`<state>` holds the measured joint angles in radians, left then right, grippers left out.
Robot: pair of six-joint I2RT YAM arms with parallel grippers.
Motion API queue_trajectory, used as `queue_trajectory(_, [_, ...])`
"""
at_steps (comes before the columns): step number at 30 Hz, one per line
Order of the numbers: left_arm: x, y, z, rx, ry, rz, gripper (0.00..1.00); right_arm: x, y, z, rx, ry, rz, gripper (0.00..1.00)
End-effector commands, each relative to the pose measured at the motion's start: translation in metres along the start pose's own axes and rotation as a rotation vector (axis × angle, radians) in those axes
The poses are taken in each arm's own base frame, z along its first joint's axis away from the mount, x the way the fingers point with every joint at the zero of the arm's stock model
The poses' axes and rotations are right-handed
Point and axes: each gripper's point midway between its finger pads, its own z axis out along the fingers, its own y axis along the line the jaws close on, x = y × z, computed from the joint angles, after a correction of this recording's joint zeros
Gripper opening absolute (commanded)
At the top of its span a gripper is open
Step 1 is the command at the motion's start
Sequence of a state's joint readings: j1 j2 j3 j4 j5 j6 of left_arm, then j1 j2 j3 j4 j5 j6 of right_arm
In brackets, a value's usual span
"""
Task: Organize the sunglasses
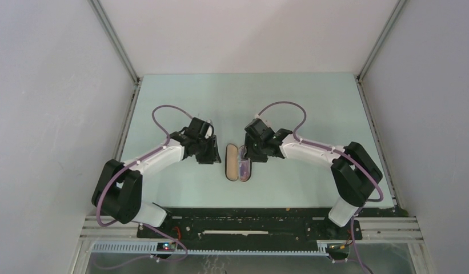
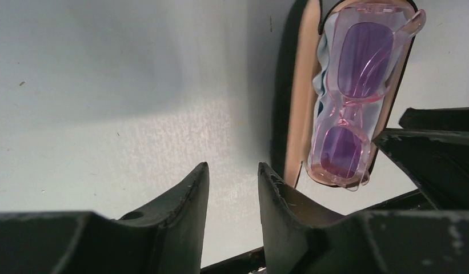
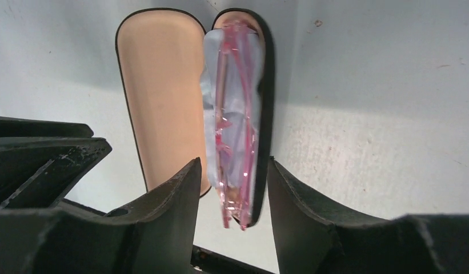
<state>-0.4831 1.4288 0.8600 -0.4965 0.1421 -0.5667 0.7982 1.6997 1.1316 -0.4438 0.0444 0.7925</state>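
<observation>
The black case (image 1: 231, 161) lies open at the table's middle, tan lining up. The pink sunglasses (image 1: 244, 167) lie folded in its right half on the light blue cloth (image 3: 212, 114). In the right wrist view the sunglasses (image 3: 235, 114) stick out a little over the case's near end, beside the bare tan half (image 3: 160, 85). My right gripper (image 3: 234, 162) is open, its fingers either side of that end with gaps. My left gripper (image 2: 233, 166) is open and empty over bare table, just left of the case (image 2: 300, 114) and the sunglasses (image 2: 352, 97).
The pale table (image 1: 312, 108) has white walls with metal rails on the left, right and back. Both grippers (image 1: 211, 153) (image 1: 256, 153) crowd the case from either side. The right gripper's black fingers (image 2: 426, 148) show in the left wrist view.
</observation>
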Motion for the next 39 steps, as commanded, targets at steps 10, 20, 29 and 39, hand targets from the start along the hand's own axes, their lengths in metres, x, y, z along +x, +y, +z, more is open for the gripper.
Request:
queue_trajectory(10, [-0.025,-0.01,-0.023,0.019,-0.135,0.017,0.43,-0.019,-0.015,-0.031,-0.078,-0.135,0.064,0.44])
queue_trajectory(20, [-0.023,-0.031,-0.014,0.155,-0.142,-0.032,0.4,-0.022,-0.005,-0.011,-0.215,-0.061,0.143,0.41])
queue_trajectory(29, [-0.015,-0.028,0.007,0.149,-0.093,-0.081,0.33,-0.015,-0.007,0.007,-0.217,-0.01,0.178,0.4])
queue_trajectory(39, [-0.007,-0.026,0.023,0.153,-0.055,-0.096,0.24,-0.012,-0.011,0.016,-0.2,0.008,0.198,0.34])
